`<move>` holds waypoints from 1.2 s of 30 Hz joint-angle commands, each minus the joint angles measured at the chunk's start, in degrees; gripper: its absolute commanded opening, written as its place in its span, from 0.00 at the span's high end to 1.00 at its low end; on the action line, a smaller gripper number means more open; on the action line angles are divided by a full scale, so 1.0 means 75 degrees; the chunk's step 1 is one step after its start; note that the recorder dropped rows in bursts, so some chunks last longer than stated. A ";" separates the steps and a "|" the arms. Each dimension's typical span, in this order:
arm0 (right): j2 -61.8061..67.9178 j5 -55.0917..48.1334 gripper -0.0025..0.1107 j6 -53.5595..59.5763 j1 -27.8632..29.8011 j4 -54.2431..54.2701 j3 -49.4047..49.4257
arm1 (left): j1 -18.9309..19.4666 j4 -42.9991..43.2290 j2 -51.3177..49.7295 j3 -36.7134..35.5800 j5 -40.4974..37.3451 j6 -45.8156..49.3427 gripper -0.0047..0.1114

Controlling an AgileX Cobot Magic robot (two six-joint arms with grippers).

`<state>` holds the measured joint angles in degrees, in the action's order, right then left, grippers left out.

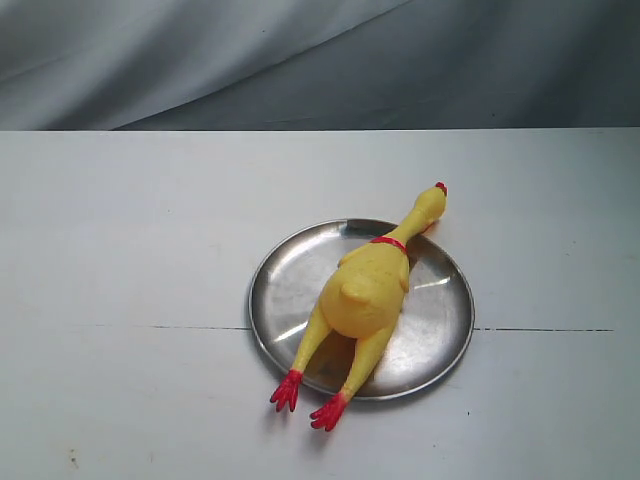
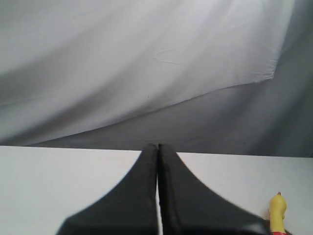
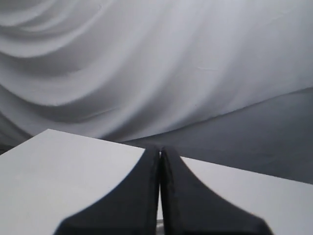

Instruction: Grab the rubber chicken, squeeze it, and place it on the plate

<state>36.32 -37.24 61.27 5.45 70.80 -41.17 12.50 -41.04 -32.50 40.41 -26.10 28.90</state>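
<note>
The rubber chicken [image 1: 368,290] lies across the steel plate [image 1: 290,290] in the exterior view, body on the plate, red feet hanging over the near rim, head and comb past the far rim. Neither arm shows in that view. My left gripper [image 2: 158,147] is shut with nothing between its black fingers, held above the white table; the chicken's head [image 2: 277,211] peeks in at the edge of the left wrist view. My right gripper [image 3: 160,149] is likewise shut and empty over the table.
The white table [image 1: 120,260] spreads around the plate, with a thin seam line [image 1: 540,329] running across it. A grey cloth backdrop [image 1: 300,60] hangs behind the far edge.
</note>
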 commanded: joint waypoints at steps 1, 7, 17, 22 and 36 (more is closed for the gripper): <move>-0.0626 0.0032 0.98 0.0057 -0.0235 0.0089 0.0005 | 0.0016 -0.0042 0.0426 -0.0034 0.0104 -0.0224 0.96; -0.1594 0.0323 0.98 -0.0674 -0.0396 -0.0559 0.0005 | 0.0016 0.0974 0.1384 -0.0034 0.0084 -0.0742 0.96; -0.2797 0.0215 0.98 -0.3307 -0.0486 -0.3555 0.0005 | 0.0016 0.3721 0.3093 -0.0921 0.0034 -0.3608 0.96; -0.3109 0.0036 0.98 -0.3357 -0.0584 -0.3567 0.0005 | 0.0016 0.3956 0.3357 -0.1136 0.0034 -0.3627 0.96; -0.3141 -0.0034 0.98 -0.3610 -0.0584 -0.3566 0.0005 | 0.0016 0.4134 0.3357 -0.1121 -0.0156 -0.3797 0.96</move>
<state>12.95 -37.52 34.35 1.34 44.20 -41.17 12.50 -11.43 -7.47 32.28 -27.14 1.09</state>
